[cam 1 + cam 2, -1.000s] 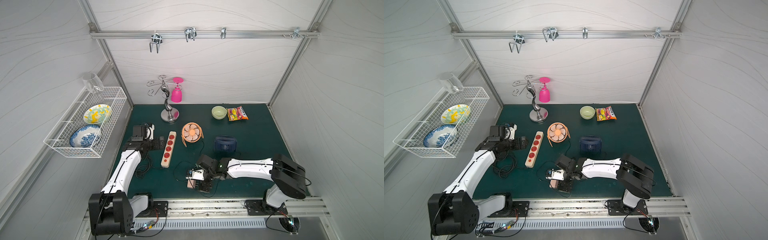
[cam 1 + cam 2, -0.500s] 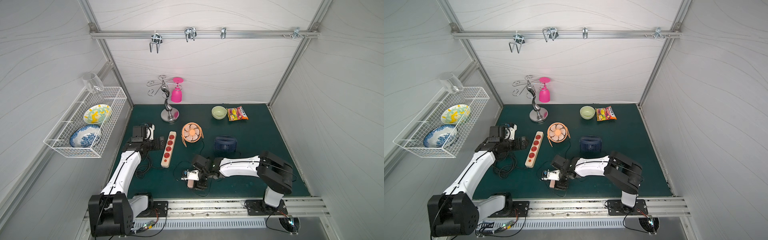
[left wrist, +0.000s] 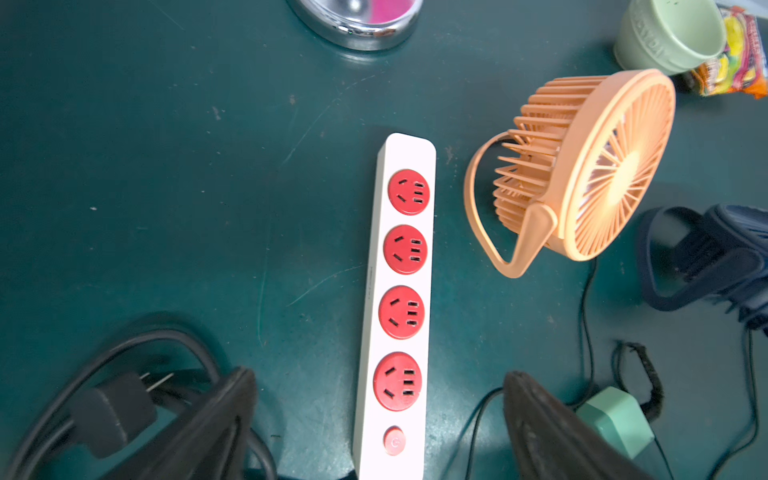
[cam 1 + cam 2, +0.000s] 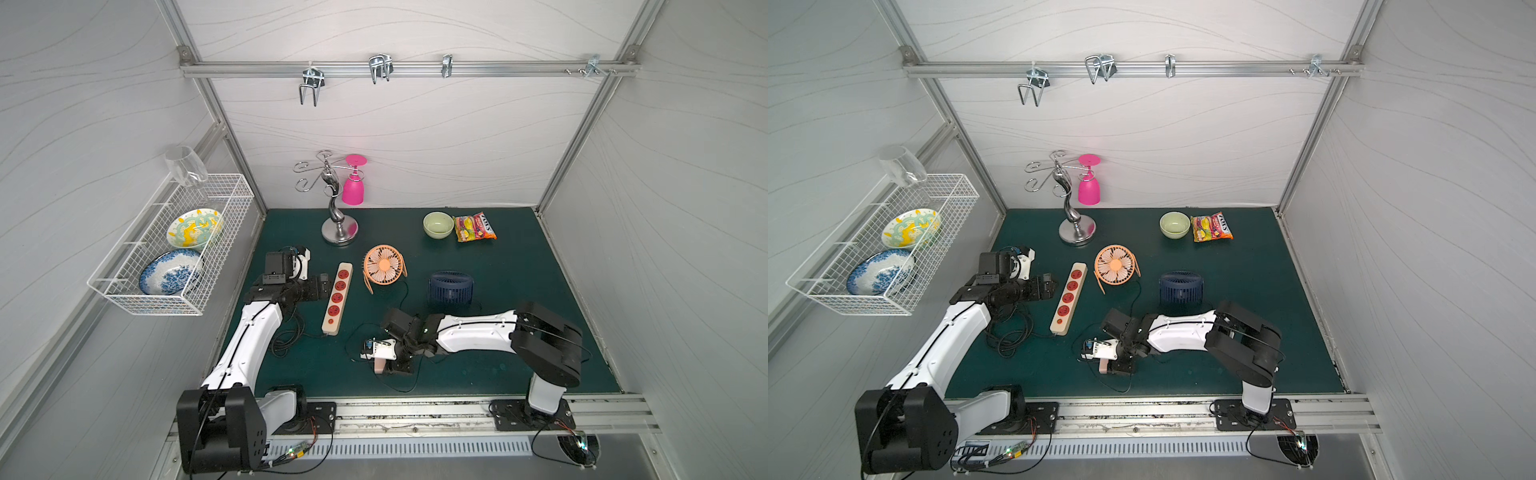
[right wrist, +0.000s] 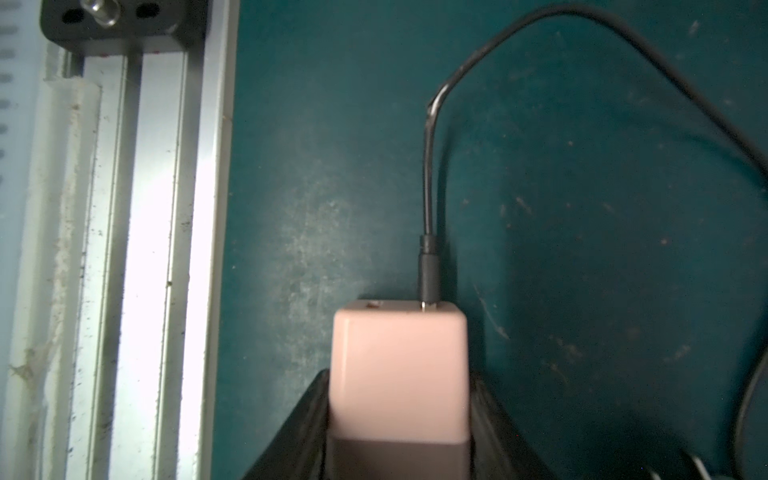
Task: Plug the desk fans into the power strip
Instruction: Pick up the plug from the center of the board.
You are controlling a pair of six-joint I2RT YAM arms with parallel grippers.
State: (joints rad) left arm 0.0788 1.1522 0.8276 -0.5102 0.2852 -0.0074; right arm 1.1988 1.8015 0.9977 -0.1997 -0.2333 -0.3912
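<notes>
Right gripper [image 5: 399,390] jaws pressed on both sides of pink plug [image 5: 399,340] | plug well apart from power strip [image 4: 337,298], beyond its switch end | strip sockets up | left gripper [image 4: 323,287] jaws apart, just beside strip, nearer

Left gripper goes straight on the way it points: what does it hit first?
Probably the power strip: in the left wrist view the open left gripper is lined up over its switch end, nothing between. Height above it is unclear.
</notes>
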